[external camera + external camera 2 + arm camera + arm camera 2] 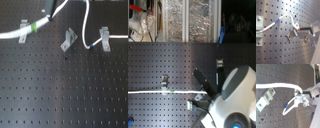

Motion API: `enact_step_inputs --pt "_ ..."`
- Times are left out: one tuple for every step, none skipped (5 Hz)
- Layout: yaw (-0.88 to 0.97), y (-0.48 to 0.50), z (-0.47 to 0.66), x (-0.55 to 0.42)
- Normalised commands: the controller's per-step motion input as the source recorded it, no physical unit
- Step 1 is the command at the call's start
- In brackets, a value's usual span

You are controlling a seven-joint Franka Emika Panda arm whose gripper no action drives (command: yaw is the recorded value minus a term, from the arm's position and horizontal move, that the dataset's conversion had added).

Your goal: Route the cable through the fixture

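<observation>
1. Nearest to the lens in the second exterior view you see the big white body of the arm (235,97), filling the second exterior view's lower right corner.
2. You have one black perforated tabletop (60,95), and in the first exterior view you can count three metal fixtures on it: the left fixture (23,31), the middle fixture (68,39) and the right fixture (104,39).
3. You have one cable (86,22). It is white, thin and flexible, with a green band (33,26) near the left fixture and a blue band (93,45) just beside the right fixture.
4. You can follow the cable from the first exterior view's left edge, past the left fixture, up to the tool (50,11), then down in a loop to the right fixture and out to the first exterior view's right edge.
5. Your tool is clamped on the cable; in the first wrist view the fingers (304,29) pinch it beside the middle fixture.
</observation>
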Motion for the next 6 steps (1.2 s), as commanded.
enact_step_inputs --pt "0.65 0.309 0.23 -0.324" --pt "0.0 0.021 0.13 -0.017" --pt "0.4 0.247 0.74 -0.186" --pt "0.0 0.0 0.03 0.0" --pt "0.09 0.177 0.47 -0.129" --pt "0.09 0.173 0.61 -0.32"
